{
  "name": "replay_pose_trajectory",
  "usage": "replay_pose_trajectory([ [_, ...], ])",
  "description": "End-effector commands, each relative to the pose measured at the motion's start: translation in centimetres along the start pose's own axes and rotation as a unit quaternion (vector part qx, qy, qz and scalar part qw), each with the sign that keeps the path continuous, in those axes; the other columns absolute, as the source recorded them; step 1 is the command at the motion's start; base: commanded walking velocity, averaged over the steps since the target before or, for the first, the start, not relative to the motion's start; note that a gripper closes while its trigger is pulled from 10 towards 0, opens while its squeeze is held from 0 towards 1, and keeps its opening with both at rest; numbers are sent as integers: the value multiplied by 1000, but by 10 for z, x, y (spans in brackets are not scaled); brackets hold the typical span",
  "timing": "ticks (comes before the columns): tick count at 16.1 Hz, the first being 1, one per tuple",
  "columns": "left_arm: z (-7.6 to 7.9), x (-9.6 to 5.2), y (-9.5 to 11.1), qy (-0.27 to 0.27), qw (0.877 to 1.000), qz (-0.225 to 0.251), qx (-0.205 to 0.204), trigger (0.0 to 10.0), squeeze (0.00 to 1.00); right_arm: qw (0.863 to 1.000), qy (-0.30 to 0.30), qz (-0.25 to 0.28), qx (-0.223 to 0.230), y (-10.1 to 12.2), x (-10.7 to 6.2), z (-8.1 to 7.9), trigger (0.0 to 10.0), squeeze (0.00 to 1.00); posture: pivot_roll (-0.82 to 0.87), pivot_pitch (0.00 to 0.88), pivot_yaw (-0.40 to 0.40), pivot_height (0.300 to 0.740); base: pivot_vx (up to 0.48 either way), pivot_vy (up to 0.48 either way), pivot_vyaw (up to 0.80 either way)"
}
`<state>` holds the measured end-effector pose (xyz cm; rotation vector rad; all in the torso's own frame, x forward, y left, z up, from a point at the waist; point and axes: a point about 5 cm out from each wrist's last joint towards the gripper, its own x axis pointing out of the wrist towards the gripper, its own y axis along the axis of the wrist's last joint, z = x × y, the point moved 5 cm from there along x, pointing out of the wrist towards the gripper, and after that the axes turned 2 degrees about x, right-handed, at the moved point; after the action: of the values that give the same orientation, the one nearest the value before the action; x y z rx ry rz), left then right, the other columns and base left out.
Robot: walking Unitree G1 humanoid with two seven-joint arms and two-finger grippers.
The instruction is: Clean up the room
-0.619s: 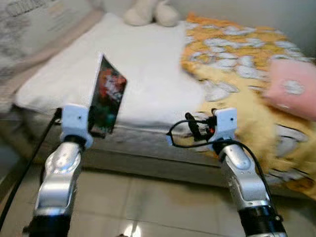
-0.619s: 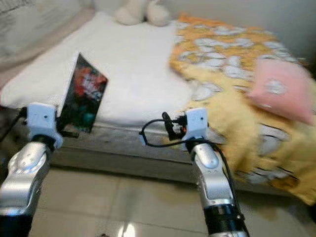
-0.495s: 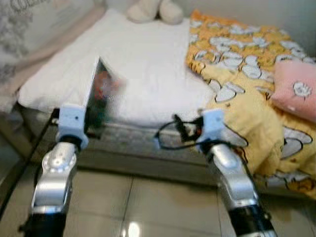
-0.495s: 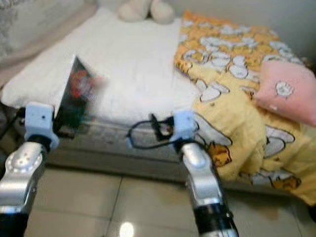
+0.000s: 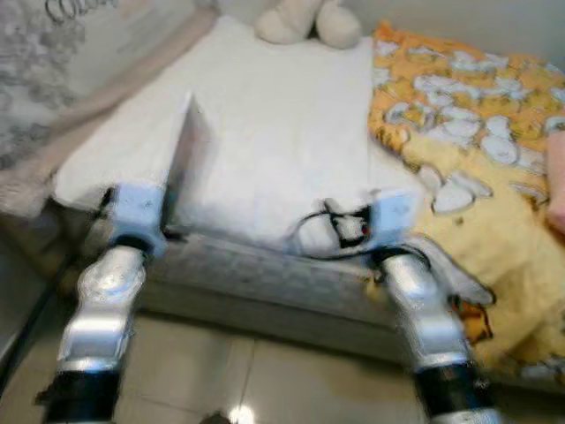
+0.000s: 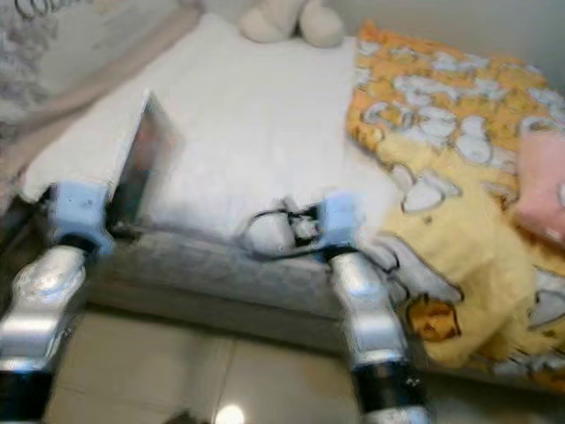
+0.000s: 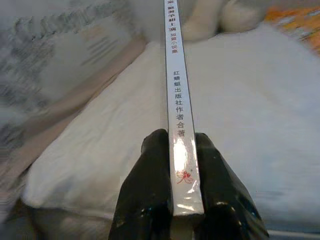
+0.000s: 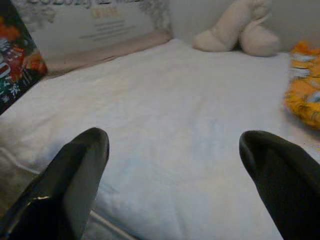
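A thin book [image 7: 176, 100] with a white spine and printed characters stands upright, my left gripper [image 7: 181, 141] shut on its lower end. In the head views the book [image 5: 184, 159] looks blurred and nearly edge-on over the near left corner of the white bed [image 5: 265, 106]. My right gripper [image 8: 174, 140] is open with nothing between its fingers, held at the bed's front edge [image 5: 340, 223]. The book's colourful cover [image 8: 17, 55] shows beside it in the right wrist view.
A yellow patterned blanket [image 5: 477, 150] covers the bed's right side, with a pink pillow [image 6: 540, 185] on it. A cream plush toy [image 5: 309, 19] lies at the far end. A printed pillow [image 5: 53, 71] lines the left side. Tiled floor [image 5: 265, 371] lies below.
The camera has swung, so the bed sits more to the right in view. The book now appears edge-on instead of cover-on. Both arms remain at the bed's front edge.
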<state>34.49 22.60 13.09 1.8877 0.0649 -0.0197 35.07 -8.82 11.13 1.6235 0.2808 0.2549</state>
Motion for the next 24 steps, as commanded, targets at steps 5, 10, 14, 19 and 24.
replay_pose_trajectory([
  [5,6,5,17,-11,999,37,17,10000,0,1000,-15,-1,-2,0,-2,13,10000,145,-66,13,-11,740,469,0,-160],
  [10,2,7,13,-1,1000,26,-2,10000,0,1000,-13,-1,-7,-1,-1,13,10000,149,-65,7,-12,740,56,460,-471],
  [14,4,8,15,-3,1000,30,2,10000,0,1000,-13,-1,-7,-1,-1,13,10000,145,-67,16,-10,740,0,456,0],
  [19,3,5,13,10,999,27,-22,10000,0,1000,-15,-1,-10,-1,-2,16,10000,145,-67,21,-11,740,261,403,0],
  [24,18,4,19,0,999,43,-12,10000,0,1000,-29,5,-10,1,-1,21,10000,145,-65,21,-12,740,211,321,0],
])
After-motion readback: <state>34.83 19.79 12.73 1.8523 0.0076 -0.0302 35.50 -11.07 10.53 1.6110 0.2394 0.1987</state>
